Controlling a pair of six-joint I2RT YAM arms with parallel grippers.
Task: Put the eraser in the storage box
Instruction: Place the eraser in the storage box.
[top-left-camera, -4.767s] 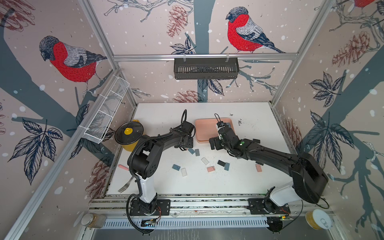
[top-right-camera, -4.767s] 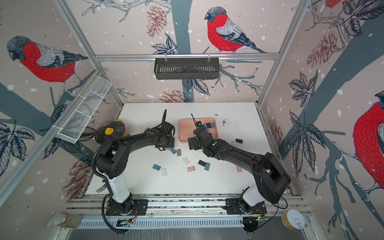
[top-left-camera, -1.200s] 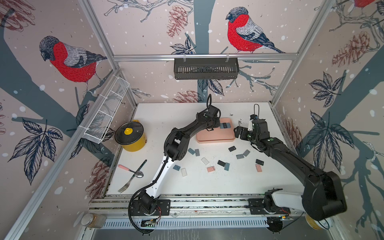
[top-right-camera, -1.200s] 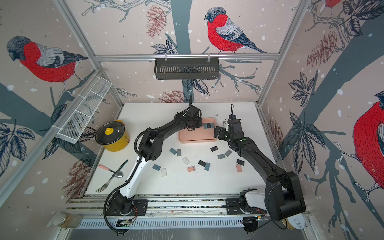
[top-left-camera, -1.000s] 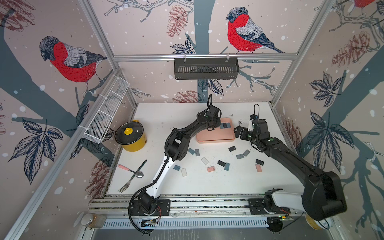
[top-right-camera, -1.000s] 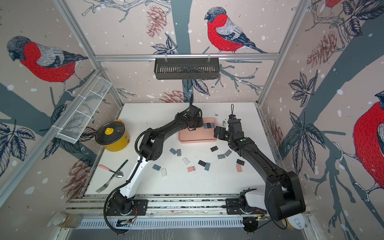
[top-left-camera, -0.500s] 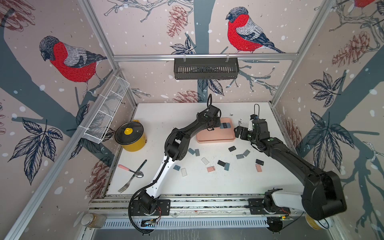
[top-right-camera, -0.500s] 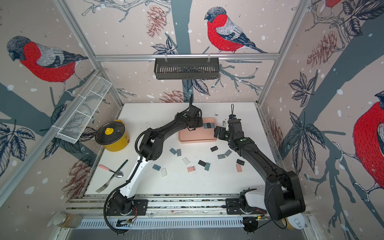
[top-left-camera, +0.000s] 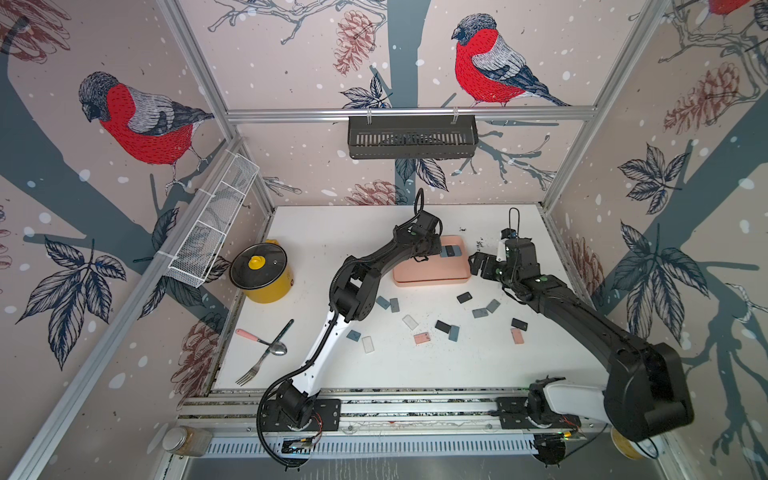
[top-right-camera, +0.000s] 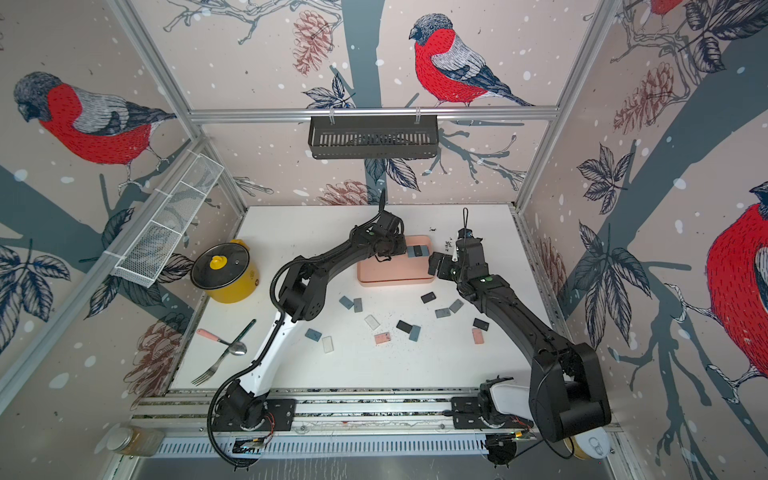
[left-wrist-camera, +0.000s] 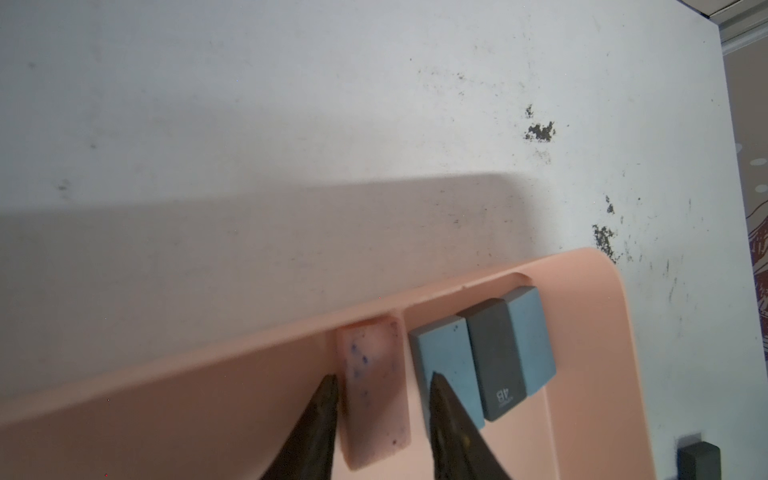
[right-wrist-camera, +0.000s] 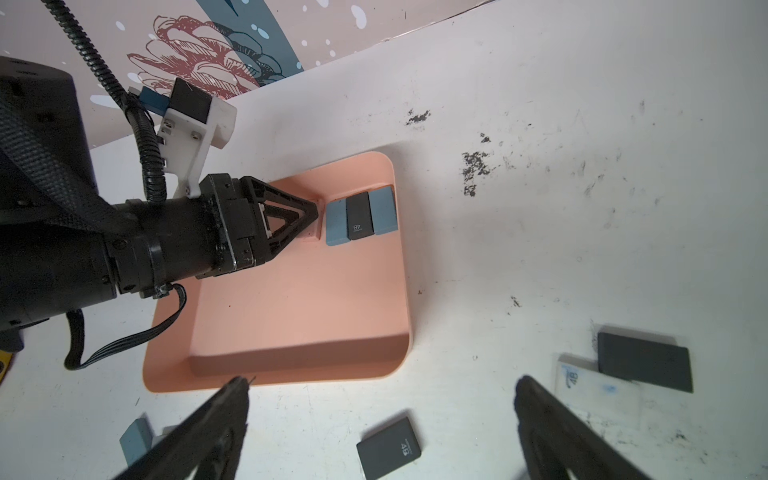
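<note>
The salmon-pink storage box (top-left-camera: 432, 272) (top-right-camera: 395, 272) lies at the back middle of the table. My left gripper (left-wrist-camera: 383, 376) (top-left-camera: 436, 251) reaches into its far end, open a little. A pink speckled eraser (left-wrist-camera: 374, 386) stands on edge between the fingers, with one finger against it and a gap to the other. Beside it stand a blue eraser (left-wrist-camera: 440, 357), a dark grey one (left-wrist-camera: 494, 357) and another blue one (left-wrist-camera: 532, 336). My right gripper (right-wrist-camera: 381, 384) (top-left-camera: 482, 266) hangs wide open and holds nothing, just right of the box over a dark eraser (right-wrist-camera: 388, 446).
Several loose erasers (top-left-camera: 440, 326) lie scattered on the table in front of the box. A yellow pot (top-left-camera: 259, 272) stands at the left, with a fork and spoon (top-left-camera: 262, 353) nearer. A black slotted basket (top-left-camera: 411, 137) and a white wire basket (top-left-camera: 212, 232) hang on the walls.
The left jaws have parted from the pink eraser, which stays standing in the box. Both arms hold the same place as a second ago.
</note>
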